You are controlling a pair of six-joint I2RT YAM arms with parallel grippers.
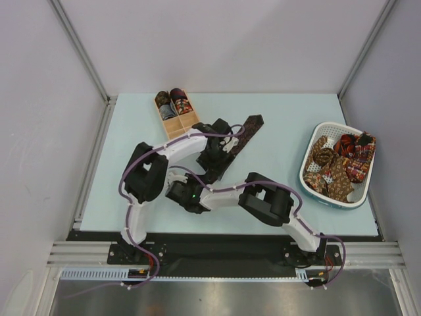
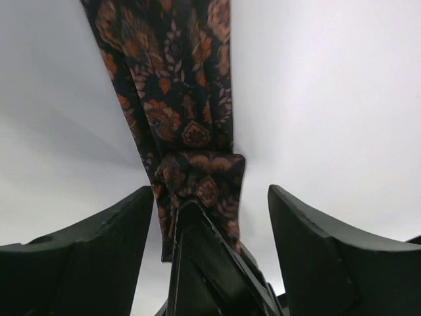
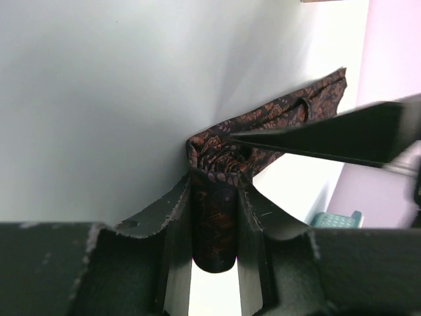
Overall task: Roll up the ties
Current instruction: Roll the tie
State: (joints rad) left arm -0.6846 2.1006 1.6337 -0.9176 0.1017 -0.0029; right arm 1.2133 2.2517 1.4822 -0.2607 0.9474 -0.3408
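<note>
A dark maroon tie with an orange pattern lies slantwise on the pale blue table, its wide pointed end far right. Its near end is folded into a small roll, and my right gripper is shut on that roll; from above, the right gripper comes in from the near left. My left gripper stands open astride the tie, its fingers either side of the folded end and of the right gripper's fingers. From above, the left gripper sits over the tie's near end.
A wooden compartment box at the back holds four rolled ties. A white basket on the right holds several loose ties; its teal side shows in the right wrist view. Both arms cross at the table's middle.
</note>
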